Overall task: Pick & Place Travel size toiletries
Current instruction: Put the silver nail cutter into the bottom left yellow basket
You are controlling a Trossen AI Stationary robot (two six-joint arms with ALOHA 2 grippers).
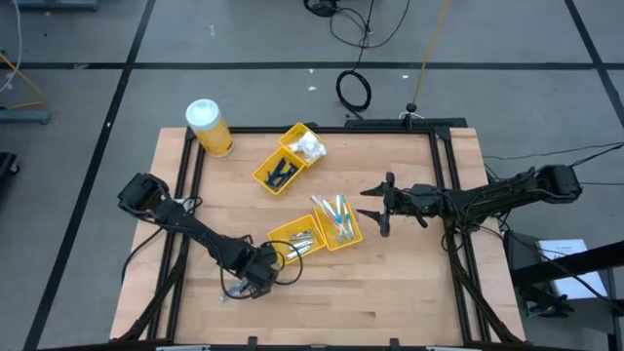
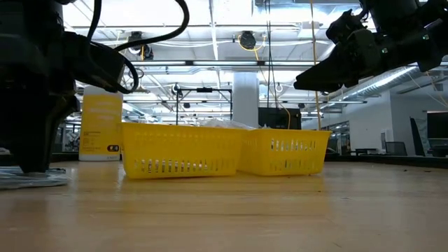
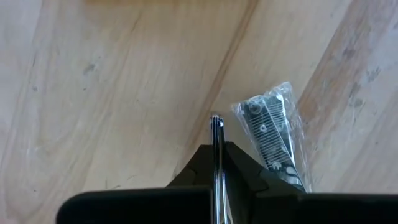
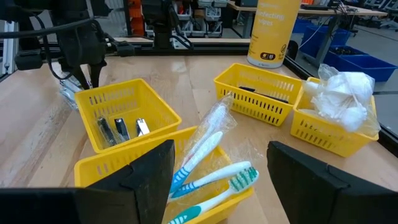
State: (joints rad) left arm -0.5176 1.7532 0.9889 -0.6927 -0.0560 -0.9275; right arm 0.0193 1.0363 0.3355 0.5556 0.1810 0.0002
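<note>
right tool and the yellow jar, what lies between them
In the high view, between the right tool and the yellow jar sits a pair of yellow trays holding dark sticks and white packets.

Printed matter appears only on the yellow jar [image 4: 272,31] standing at the far left of the counter [image 4: 37,134]. Its label carries lines of pale lettering and a small dark mark near the base, also visible in the low view [image 2: 101,126]. Some of this lettering can be read.
</note>
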